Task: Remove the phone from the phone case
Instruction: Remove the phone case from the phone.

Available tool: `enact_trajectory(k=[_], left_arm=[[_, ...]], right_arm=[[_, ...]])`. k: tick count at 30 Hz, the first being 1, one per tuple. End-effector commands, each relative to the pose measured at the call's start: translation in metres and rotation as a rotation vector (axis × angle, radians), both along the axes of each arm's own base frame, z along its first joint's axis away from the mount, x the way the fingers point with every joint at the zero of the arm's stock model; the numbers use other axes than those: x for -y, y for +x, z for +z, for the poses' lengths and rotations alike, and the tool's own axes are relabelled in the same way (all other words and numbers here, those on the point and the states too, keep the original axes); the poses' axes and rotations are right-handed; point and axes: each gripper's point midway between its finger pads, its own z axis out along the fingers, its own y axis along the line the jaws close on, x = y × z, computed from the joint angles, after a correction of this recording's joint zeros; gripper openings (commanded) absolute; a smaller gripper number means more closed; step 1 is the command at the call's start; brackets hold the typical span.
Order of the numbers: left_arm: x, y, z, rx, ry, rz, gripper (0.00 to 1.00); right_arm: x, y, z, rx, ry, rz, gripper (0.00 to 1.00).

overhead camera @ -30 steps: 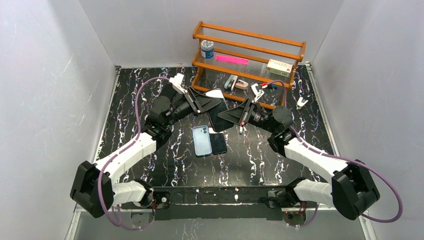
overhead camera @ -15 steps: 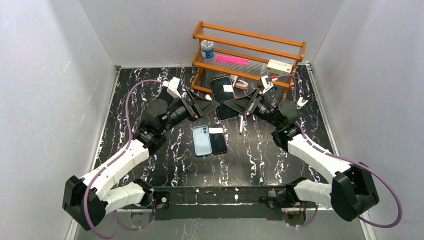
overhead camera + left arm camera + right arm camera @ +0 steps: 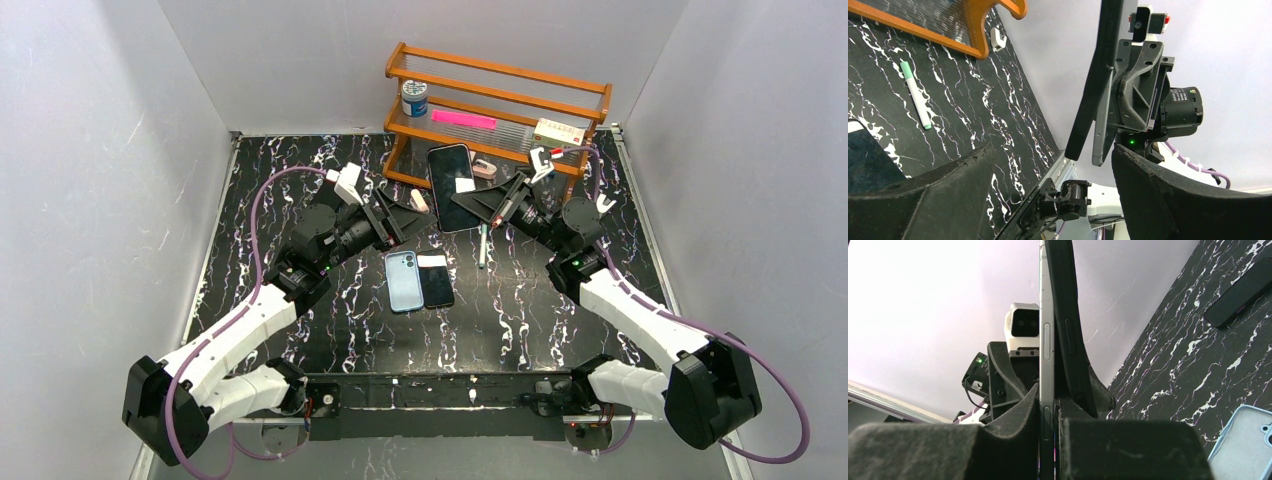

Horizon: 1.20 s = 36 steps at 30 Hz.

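- right claw point(image 3: 462, 203): fingers clamped together on one end of the cased handset, which is held up off the table point(image 3: 300, 190) (black, white-veined).
- phone point(image 3: 1046, 340): seen in the right wrist view, as a silver edge with side buttons standing upright between the pads.
- phone case point(image 3: 1070, 340): black and pressed along the phone's right flank. From above, only a dark face rising up and away from the right claw shows. Whether the two have parted cannot be told.
- left claw point(image 3: 425, 215): fingers spread apart, gripping nothing, just left of the right claw. In its own wrist view the case stands edge-on between its tips without touching them.
- wooden rack point(image 3: 500, 100): directly beyond both claws and closest to the raised handset.
- On the rack: a blue-lidded jar point(image 3: 413, 98), a pink strip point(image 3: 463, 119) and a white box point(image 3: 559, 133) (its print is too small to read).
- pen point(image 3: 482, 245): green-capped, lying on the table just below the right claw; the left wrist view shows it clear of the rack's foot.
- light blue case point(image 3: 402, 281): flat on the table nearer than both claws, touching a black handset point(image 3: 436, 281) on its right.
- white clip point(image 3: 603, 205): on the table to the right of the right claw.
- white sticker point(image 3: 463, 185): on the held handset's dark face, visible from above only, with no legible writing.
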Motion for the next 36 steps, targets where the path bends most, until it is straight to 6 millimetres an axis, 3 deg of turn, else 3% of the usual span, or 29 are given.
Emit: enact_trajectory(k=[1, 18, 26, 36], left_arm=[[-0.002, -0.005, -0.001, 0.010, 0.002, -0.017, 0.82], [0.016, -0.005, 0.002, 0.010, -0.002, -0.099, 0.81], [0.022, -0.001, 0.016, 0.043, -0.048, -0.111, 0.81], [0.032, 0.019, 0.043, 0.078, -0.134, -0.083, 0.77]], right_arm=[[0.014, -0.013, 0.064, 0.156, 0.112, -0.032, 0.01], [0.014, -0.013, 0.064, 0.155, 0.118, -0.032, 0.01], [0.010, -0.013, 0.054, 0.132, 0.100, -0.009, 0.01], [0.004, -0.024, 0.030, 0.069, 0.027, 0.068, 0.01]])
